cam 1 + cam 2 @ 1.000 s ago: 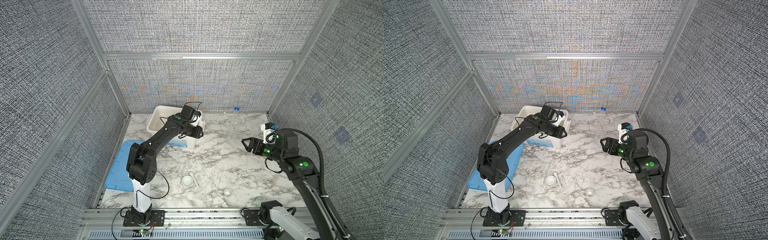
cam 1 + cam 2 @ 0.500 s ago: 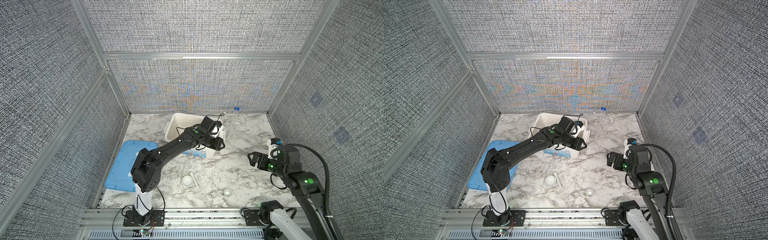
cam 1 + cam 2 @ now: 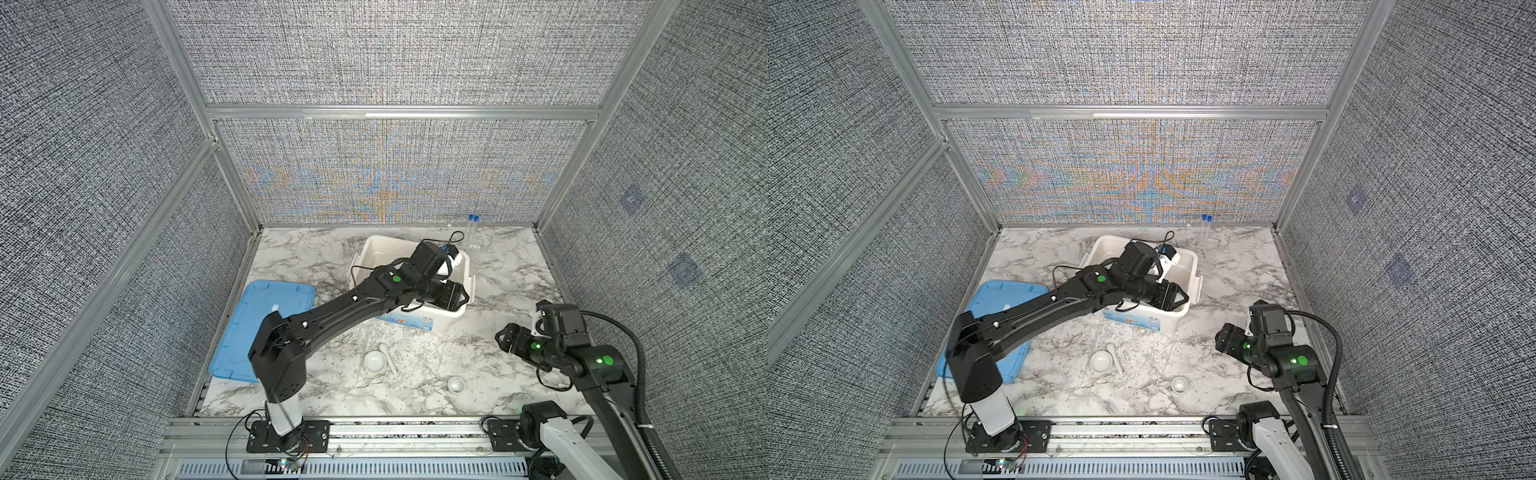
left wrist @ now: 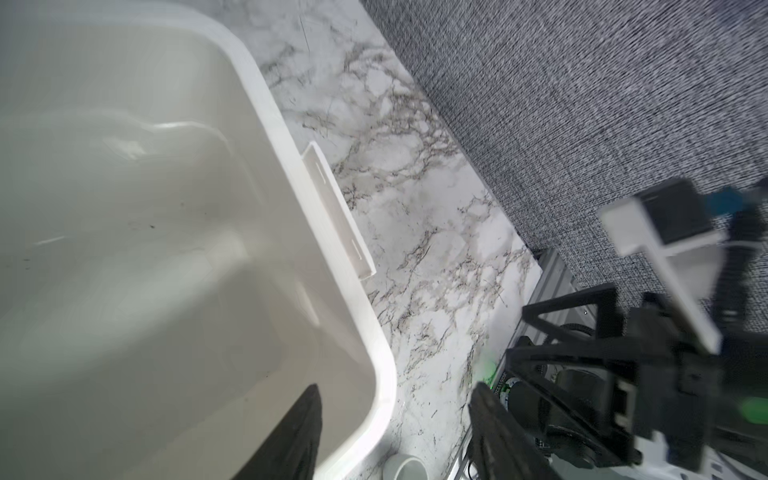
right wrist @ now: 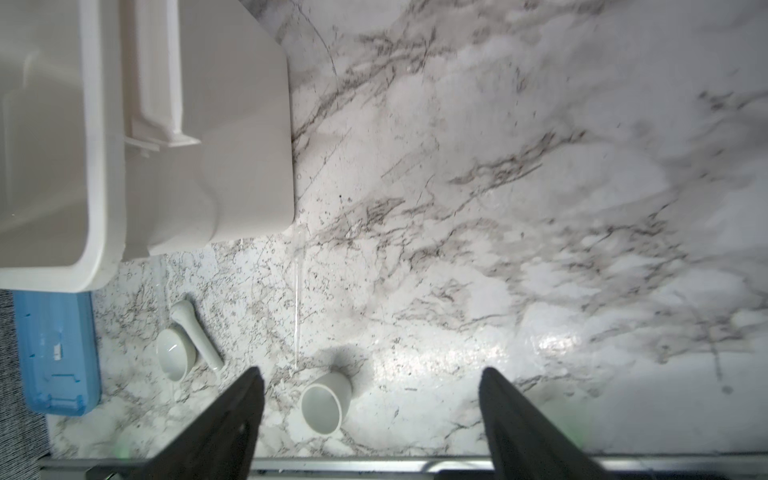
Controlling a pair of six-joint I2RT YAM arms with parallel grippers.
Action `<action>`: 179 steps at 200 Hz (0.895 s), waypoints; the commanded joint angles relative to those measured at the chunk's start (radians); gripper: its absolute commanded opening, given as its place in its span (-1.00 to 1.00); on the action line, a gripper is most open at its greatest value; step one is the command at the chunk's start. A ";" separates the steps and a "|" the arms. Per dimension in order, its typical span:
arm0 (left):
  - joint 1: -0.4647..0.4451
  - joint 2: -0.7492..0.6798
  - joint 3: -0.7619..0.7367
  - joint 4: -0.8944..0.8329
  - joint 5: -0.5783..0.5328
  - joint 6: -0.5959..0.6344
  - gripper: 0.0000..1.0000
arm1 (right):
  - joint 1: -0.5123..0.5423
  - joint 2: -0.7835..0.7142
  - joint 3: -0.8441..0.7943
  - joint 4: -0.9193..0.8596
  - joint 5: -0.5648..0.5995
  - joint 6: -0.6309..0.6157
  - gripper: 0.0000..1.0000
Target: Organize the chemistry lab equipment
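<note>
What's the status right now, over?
Left hand open, straddling tub rim. Right hand open, empty. Bowl, pestle, dish, tubes all on table. Nothing blocking.

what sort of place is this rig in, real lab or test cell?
Likely a robot test cell, not a working lab: grey woven wall panels in an aluminium frame enclose a marble-pattern tabletop; left arm and right arm sit on a front rail; props like a mortar lie out.

The tub (image 3: 386,254) and the arm (image 3: 345,309) over it block the middle; right of tub and dish (image 3: 456,383) the surface (image 3: 511,274) lies bare.
</note>
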 commanded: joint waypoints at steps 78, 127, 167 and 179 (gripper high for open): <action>0.038 -0.616 -0.382 -0.242 -0.501 -0.014 0.50 | 0.355 0.171 -0.054 -0.008 -0.017 0.112 0.30; 0.144 -0.773 -0.586 -0.327 -0.389 -0.191 0.66 | 0.501 0.254 -0.093 0.057 -0.065 0.129 -0.06; 0.235 -0.849 -0.657 -0.358 -0.331 -0.214 0.79 | 0.606 0.328 -0.144 0.192 -0.054 0.156 -0.12; 0.258 -0.850 -0.659 -0.370 -0.311 -0.208 0.81 | 0.627 0.355 -0.155 0.204 -0.019 0.160 -0.16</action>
